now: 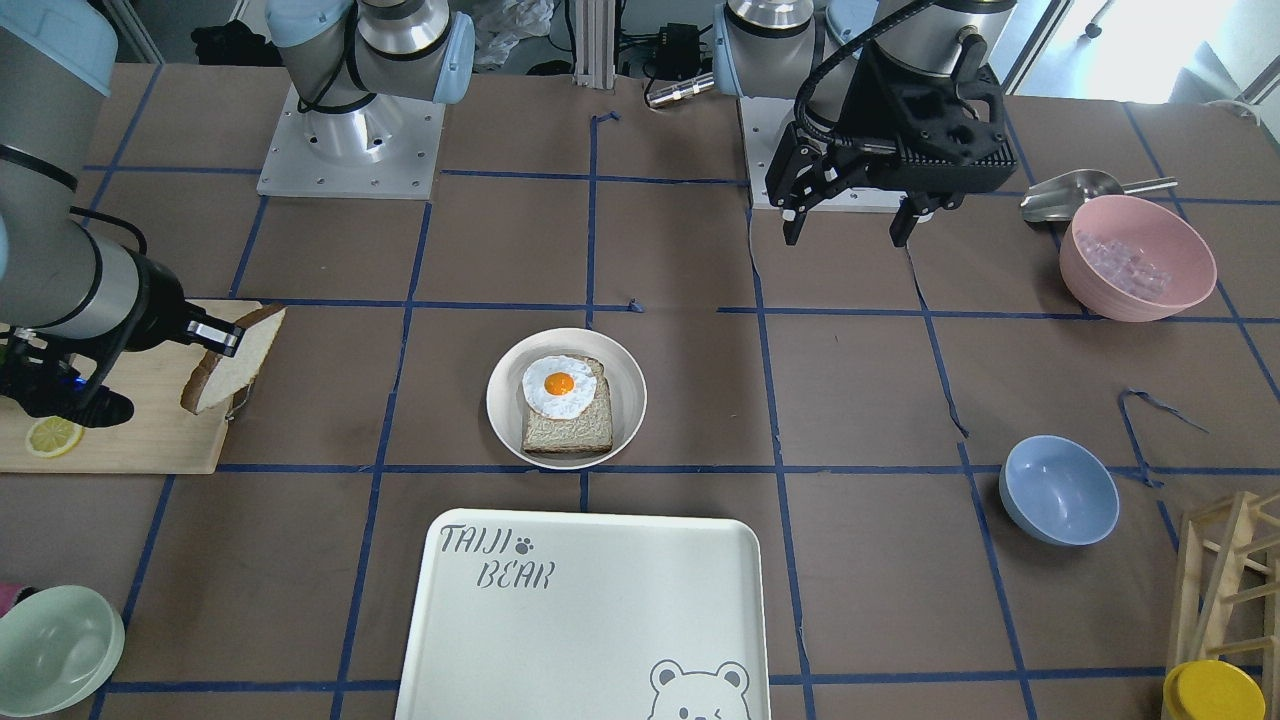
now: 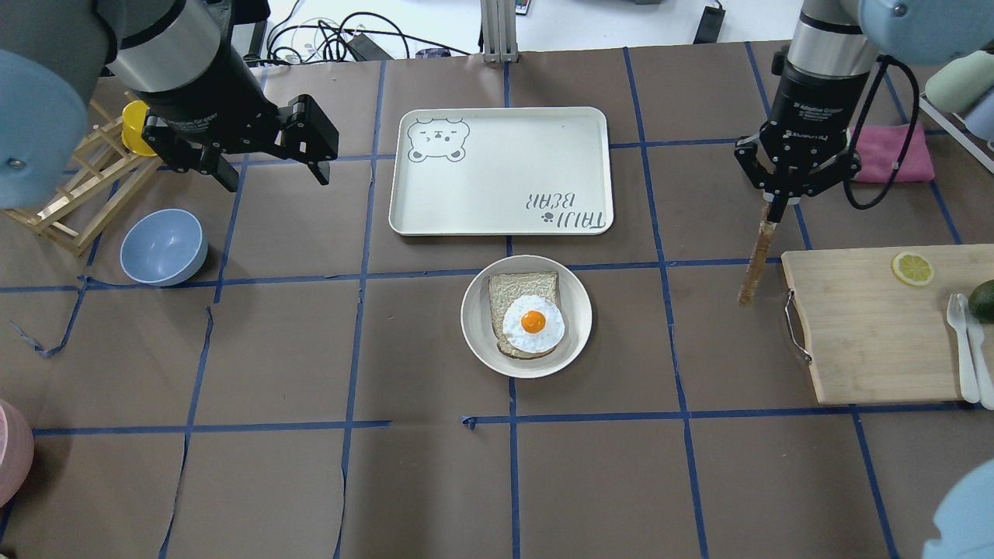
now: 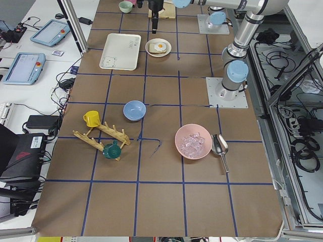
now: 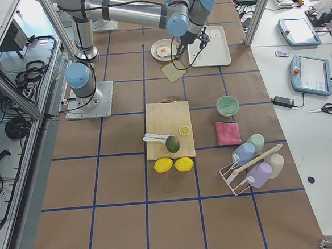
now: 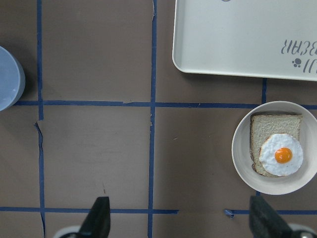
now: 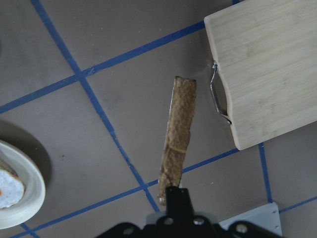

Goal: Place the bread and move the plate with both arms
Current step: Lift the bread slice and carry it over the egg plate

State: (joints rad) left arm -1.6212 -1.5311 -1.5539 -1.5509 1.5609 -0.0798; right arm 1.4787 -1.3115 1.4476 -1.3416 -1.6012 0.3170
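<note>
**Front-facing view:** the right gripper (image 1: 215,338), jaws pinched on the top edge of the bread (image 1: 235,365), hangs the slice on edge beside the cutting board (image 1: 140,440). The plate (image 1: 628,385), carrying an egg-topped slice (image 1: 567,425), lies at its 3 o'clock. The left gripper (image 1: 847,238) hovers at the plate's 2 o'clock, jaws spread wide and empty.

**Overhead:** the bread shows as a thin crust line running 12 to 6. The plate sits at 8 o'clock from the right gripper, well apart, and the two grippers look about equally far from the plate.

**Left wrist:** the plate lies at 3 o'clock, with nothing between the parted fingertips.

**Right wrist:** the slice points to 12 o'clock, and the plate's rim shows at 8 o'clock.

The next move likely falls to the right arm: carry the slice across, then tip it flat.
</note>
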